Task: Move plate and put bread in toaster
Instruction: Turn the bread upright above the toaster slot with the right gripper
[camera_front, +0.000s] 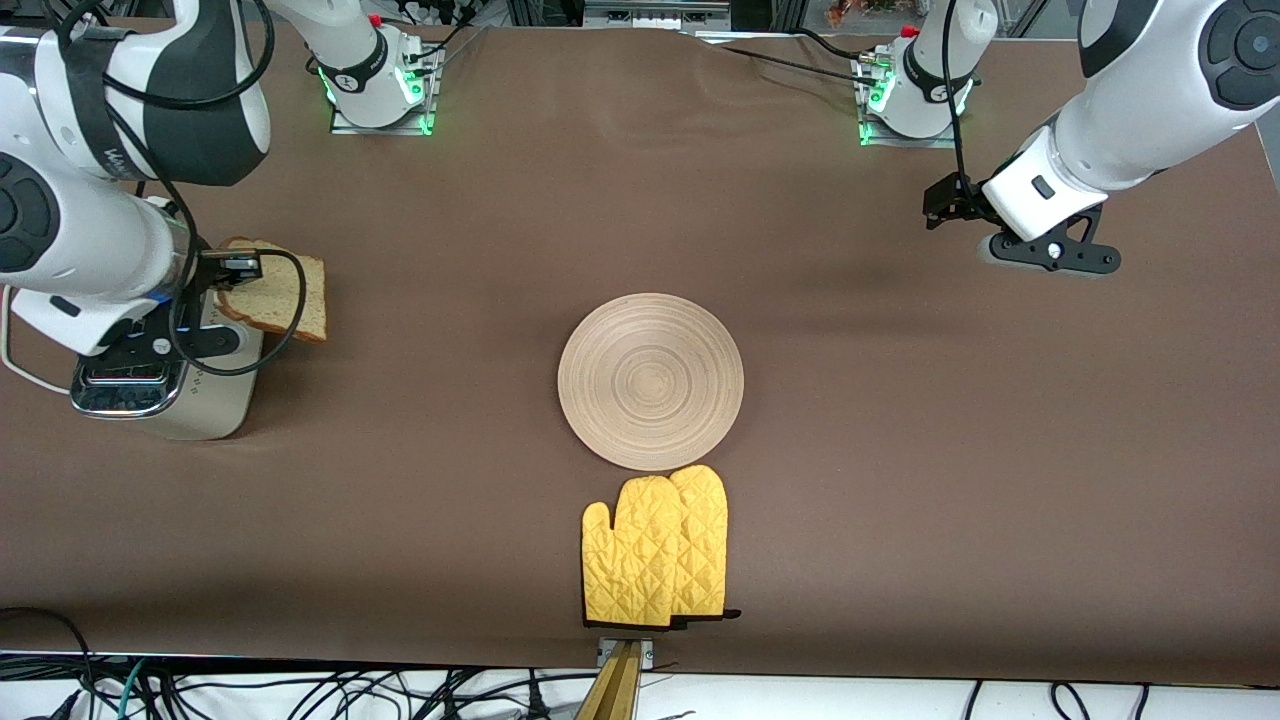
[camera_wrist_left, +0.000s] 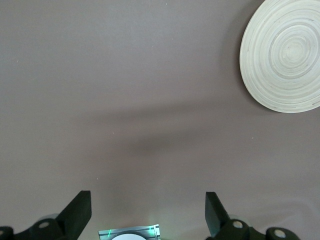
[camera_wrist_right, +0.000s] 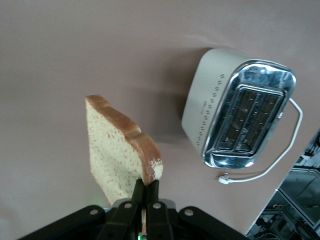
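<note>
My right gripper is shut on the bread, a tan slice with a brown crust, and holds it in the air beside and above the toaster. In the right wrist view the fingers pinch the crust edge of the bread, and the cream toaster with its chrome two-slot top lies below, apart from the slice. The round beige plate lies at the table's middle and shows in the left wrist view. My left gripper is open and empty, waiting above bare table at the left arm's end.
A pair of yellow oven mitts lies nearer to the front camera than the plate, touching its rim. The toaster's white cord loops beside it. The arm bases stand along the table's farthest edge.
</note>
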